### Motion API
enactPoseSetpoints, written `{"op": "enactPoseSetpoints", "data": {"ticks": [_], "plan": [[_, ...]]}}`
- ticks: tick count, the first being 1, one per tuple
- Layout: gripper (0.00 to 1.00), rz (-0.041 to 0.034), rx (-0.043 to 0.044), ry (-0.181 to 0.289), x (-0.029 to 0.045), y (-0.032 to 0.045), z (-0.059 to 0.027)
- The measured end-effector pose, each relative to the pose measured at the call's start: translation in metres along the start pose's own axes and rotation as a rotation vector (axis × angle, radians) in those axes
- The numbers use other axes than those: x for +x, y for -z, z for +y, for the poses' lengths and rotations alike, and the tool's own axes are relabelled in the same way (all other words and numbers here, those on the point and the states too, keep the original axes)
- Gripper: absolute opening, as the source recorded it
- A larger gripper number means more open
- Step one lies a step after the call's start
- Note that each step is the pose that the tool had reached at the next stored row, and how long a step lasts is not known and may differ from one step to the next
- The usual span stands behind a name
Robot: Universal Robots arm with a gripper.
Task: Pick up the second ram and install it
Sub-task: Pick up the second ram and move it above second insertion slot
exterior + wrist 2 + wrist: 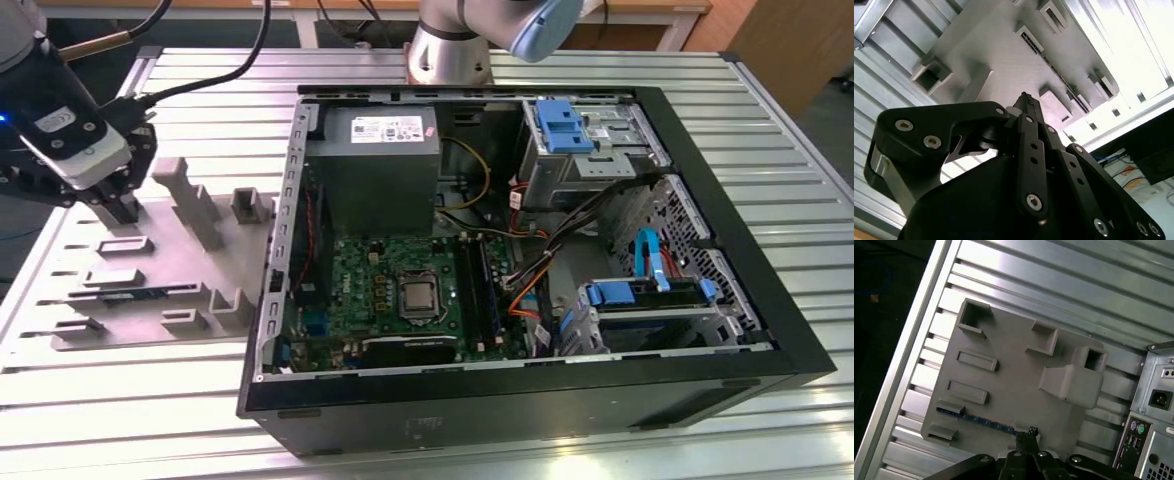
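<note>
One slatted metal table (774, 130) is carrying the whole scene. On it, toward the exterior view's right, a black computer case (534, 400) is lying on its side with the panel off, and its green motherboard (387, 270) is facing up inside, below a grey power supply (380, 165). Toward the exterior view's left, well apart from the motherboard, a flat grey fixture plate (200, 310) is lying on the slats, with raised blocks and pockets standing up from it.

The arm is reaching over that plate, and the gripper (123, 212) is hanging above its far part in the exterior view. In both wrist views the dark fingers are pressing together at the tips (1026, 100), with nothing between them, and they are pointing down at the plate (1014, 370).

The second ram (134, 294) is resting on edge in a low holder on the plate, at the side nearest the camera in the exterior view. In the first wrist view it is showing as a thin blue strip (979, 419), and the gripper tips (1030, 432) are appearing just beside one end of it, while in the exterior view they are sitting clear above the plate.
</note>
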State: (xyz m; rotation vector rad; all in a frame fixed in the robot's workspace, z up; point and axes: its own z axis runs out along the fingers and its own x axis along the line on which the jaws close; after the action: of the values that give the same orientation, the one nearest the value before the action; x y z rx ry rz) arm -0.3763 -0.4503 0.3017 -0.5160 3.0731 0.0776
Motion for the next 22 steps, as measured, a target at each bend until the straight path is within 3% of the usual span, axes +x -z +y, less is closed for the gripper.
{"op": "enactPoseSetpoints", "data": {"ticks": [22], "plan": [[0.11, 0.0181, -0.0127, 0.399, 0.0004, -0.0113, -0.0005]]}}
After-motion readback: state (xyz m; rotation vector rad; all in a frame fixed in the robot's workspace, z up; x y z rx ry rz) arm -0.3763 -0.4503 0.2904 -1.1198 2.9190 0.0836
